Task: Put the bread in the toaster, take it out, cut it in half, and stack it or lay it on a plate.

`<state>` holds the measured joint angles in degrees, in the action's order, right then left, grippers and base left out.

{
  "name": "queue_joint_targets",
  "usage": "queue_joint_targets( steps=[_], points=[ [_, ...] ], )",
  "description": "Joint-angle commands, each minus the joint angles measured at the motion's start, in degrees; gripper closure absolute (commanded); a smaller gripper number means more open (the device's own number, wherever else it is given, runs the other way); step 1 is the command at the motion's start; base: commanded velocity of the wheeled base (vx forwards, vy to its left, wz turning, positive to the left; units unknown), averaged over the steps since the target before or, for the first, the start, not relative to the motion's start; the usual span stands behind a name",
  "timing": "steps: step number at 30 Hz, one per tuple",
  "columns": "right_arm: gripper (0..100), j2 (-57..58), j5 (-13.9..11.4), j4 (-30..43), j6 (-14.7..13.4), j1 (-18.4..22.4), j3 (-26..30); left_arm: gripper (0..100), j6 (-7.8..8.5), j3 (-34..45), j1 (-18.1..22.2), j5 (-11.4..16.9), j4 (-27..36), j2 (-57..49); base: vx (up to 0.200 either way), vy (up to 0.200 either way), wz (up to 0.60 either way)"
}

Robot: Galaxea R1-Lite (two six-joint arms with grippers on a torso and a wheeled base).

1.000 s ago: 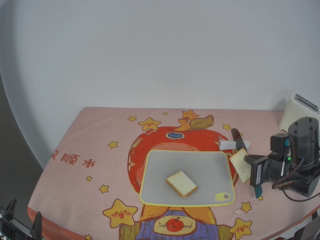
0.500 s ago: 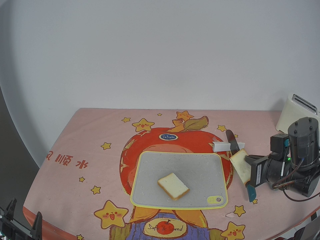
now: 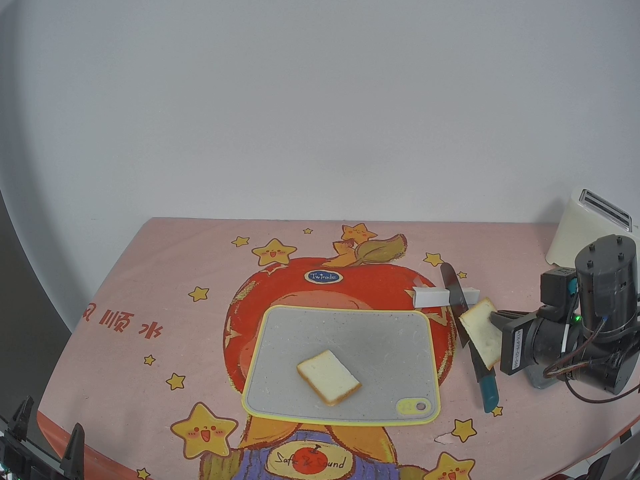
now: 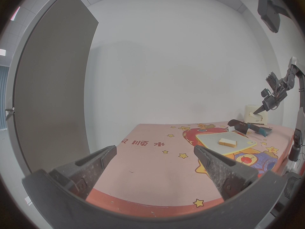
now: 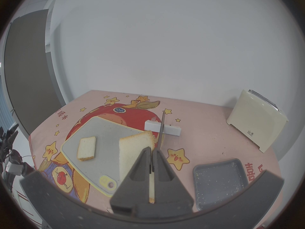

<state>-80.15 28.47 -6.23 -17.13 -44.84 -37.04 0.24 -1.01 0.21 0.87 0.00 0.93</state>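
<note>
The right gripper [image 5: 152, 152] is pressing its two dark wedge-shaped fingers tightly on a pale, soft, brown-crusted half slice of bread [image 5: 135, 151]. It is holding the slice on edge, lifted above the table, just beside the right side of the board and in front of the knife.

A rectangular, golden-crusted second half slice [image 3: 329, 377] is lying flat on the matte grey, round-cornered, yellow-rimmed cutting board [image 3: 383, 338]. It is lying nearer the board's front edge, with bare grey surface all around it.

A dark-bladed, teal-handled knife [image 3: 456, 293] is lying to the right of the board. Its blade is crossing over a small rectangular white block [image 3: 427, 297], and its handle is pointing toward the table's front edge.

A smooth, boxy, cream-coloured toaster [image 5: 256, 120] with slots on top is standing at the far right, well apart from the board. A shallow square grey tray [image 5: 220, 180] with rounded corners is lying on the right part of the table, apart from the toaster.

The left gripper [image 4: 154, 151] is hanging with its rough dark fingers spread wide, grasping nothing. It is outside the table's rounded near-left edge.

A wide stretch of pink printed cloth [image 3: 187, 268] with stars is lying between that edge and the board.
</note>
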Motion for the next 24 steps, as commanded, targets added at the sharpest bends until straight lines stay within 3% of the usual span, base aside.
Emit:
queue_joint_targets(
  steps=[1,10,16,24],
  points=[
    [100,-0.18,0.01,-0.01,-0.01,-0.08,0.12,0,0.02,1.01,0.06,0.01,0.0,-0.93,-0.2,0.0,0.0],
    [100,-0.27,0.01,-0.01,0.08,0.01,0.12,0,0.11,1.01,0.14,-0.07,0.0,-0.93,0.0,0.0,0.0],
    [100,-0.27,0.01,0.08,-0.01,-0.08,0.3,0,-0.16,1.01,0.06,-0.78,0.0,-0.93,0.0,-0.2,0.0],
    [100,-0.18,0.01,-0.01,0.08,0.1,0.38,0,-0.07,1.01,0.06,-0.78,0.0,-0.93,0.0,0.0,0.0]
  ],
)
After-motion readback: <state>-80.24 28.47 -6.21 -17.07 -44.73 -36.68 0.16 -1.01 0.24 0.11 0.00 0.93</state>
